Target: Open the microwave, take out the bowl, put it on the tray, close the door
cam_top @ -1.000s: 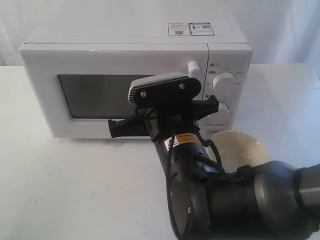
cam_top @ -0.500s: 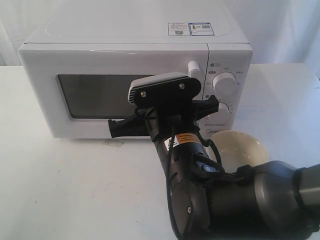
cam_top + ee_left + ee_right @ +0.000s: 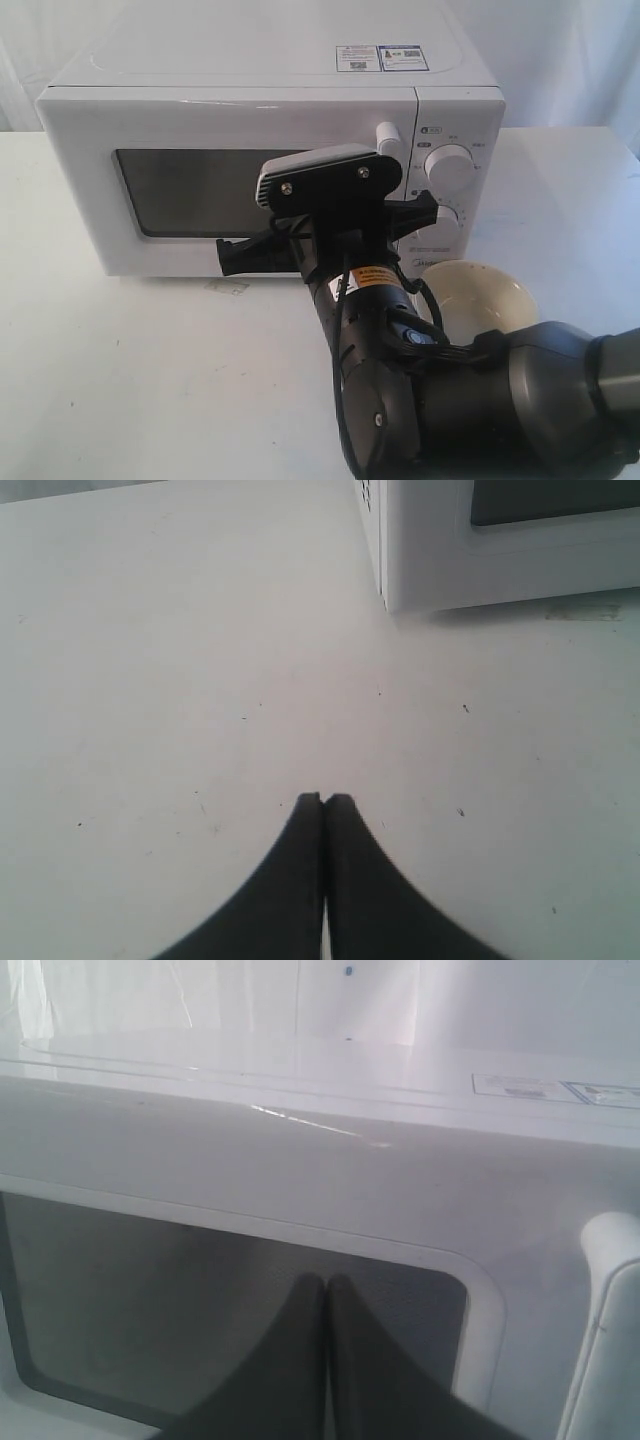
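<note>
Facing the door (image 3: 90, 130) of the microwave (image 3: 250, 60), the right gripper (image 3: 325, 1282) has its two fingers pressed together and holds nothing. Just ahead of the fingertips is the dark window (image 3: 130, 1290). The white bar handle (image 3: 612, 1330) is beside them, not touched. Whether the tips touch the glass I cannot tell. The door looks fully shut.

The bowl (image 3: 482, 295) is out of the oven, well behind this hand and close by its forearm. I cannot see a tray under it.

The left gripper (image 3: 323, 800) is clenched too and empty, above the bare table (image 3: 150, 680), with a corner of the microwave ahead of it.

The danger I see is this: if the right arm pulls back, its thick forearm may sweep the bowl and push or tip it. Pushing forward more could slide the whole microwave.
</note>
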`<state>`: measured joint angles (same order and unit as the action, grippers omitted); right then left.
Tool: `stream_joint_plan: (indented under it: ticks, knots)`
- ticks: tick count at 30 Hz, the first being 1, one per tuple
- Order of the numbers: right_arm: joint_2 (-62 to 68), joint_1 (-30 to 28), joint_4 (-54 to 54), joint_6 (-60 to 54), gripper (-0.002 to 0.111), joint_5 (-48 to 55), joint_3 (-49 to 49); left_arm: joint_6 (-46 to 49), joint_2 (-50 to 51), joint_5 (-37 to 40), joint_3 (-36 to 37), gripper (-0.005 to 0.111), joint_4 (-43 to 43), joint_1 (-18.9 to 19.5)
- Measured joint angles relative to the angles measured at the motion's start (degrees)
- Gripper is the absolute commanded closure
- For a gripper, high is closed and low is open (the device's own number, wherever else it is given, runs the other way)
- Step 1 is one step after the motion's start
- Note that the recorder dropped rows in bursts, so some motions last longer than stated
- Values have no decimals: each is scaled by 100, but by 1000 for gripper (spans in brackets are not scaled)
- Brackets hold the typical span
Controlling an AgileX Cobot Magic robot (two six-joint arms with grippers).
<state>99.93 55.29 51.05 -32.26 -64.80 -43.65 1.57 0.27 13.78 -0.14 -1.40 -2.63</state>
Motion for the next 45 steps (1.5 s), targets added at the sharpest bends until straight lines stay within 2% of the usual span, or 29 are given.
stream_joint_plan:
  ticks: [6, 11, 16, 20, 26, 38, 45]
  knots:
    - [-163, 0, 60, 0, 108, 230, 9, 0, 0, 0, 0, 107, 0, 0]
    - [-1120, 0, 240, -274, 108, 1399, 22, 0, 0, 0, 0, 107, 0, 0]
    - [-2565, 0, 1024, -1542, 108, 2656, 101, 0, 0, 0, 0, 107, 0, 0]
    - [-3624, -314, 1241, -1878, 108, 3595, 483, 0, 0, 0, 0, 107, 0, 0]
    - [-4985, -1513, 1326, -1856, 108, 4893, 1347, 0, 0, 0, 0, 107, 0, 0]
    - [-7963, -4193, 1336, -1560, 108, 6556, 3189, 0, 0, 0, 0, 107, 0, 0]
    - [-9388, -5048, 1336, -1542, 108, 6912, 3916, 0, 0, 0, 0, 107, 0, 0]
